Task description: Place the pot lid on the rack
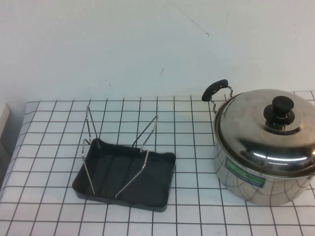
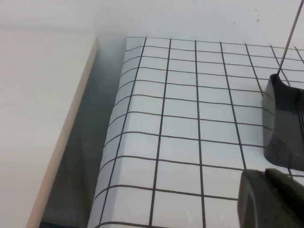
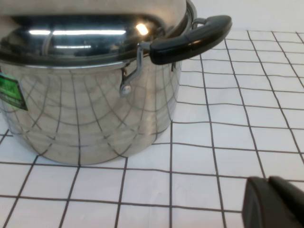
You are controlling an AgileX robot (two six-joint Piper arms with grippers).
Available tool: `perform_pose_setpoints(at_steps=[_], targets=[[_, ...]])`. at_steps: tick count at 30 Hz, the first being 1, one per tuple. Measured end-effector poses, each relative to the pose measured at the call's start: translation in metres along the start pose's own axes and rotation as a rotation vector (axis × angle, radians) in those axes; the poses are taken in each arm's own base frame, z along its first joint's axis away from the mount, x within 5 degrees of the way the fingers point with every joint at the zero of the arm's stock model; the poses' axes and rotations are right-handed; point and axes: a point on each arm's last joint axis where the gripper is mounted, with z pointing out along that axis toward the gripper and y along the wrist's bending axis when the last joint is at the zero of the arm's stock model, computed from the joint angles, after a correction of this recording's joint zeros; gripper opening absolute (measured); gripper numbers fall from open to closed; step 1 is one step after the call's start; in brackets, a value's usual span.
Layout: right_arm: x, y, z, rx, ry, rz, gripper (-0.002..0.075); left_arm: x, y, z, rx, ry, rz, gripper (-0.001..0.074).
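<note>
Steel pot lid (image 1: 268,129) sits knob-up on pot (image 1: 256,174); both grippers out of high view.

A bare test bench, more lab than kitchen: a table (image 1: 49,162) under white gridded cloth against a blank white wall (image 1: 123,44), with only cookware set out.

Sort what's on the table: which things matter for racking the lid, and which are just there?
Job:
pot lid, sitting on the pot
rack, left of the pot
left gripper, near the rack
right gripper, near the pot

Just there:
pot
gridded tablecloth
</note>
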Motion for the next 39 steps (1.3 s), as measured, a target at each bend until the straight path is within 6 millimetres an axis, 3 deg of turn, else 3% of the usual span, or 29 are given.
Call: perform_pose_setpoints(at_steps=[39], targets=[[0.0,0.0,0.0,0.0,0.0,0.0,-0.0002,0.0003,-0.002,0.0,0.036,0.005,0.011,-0.0002]])
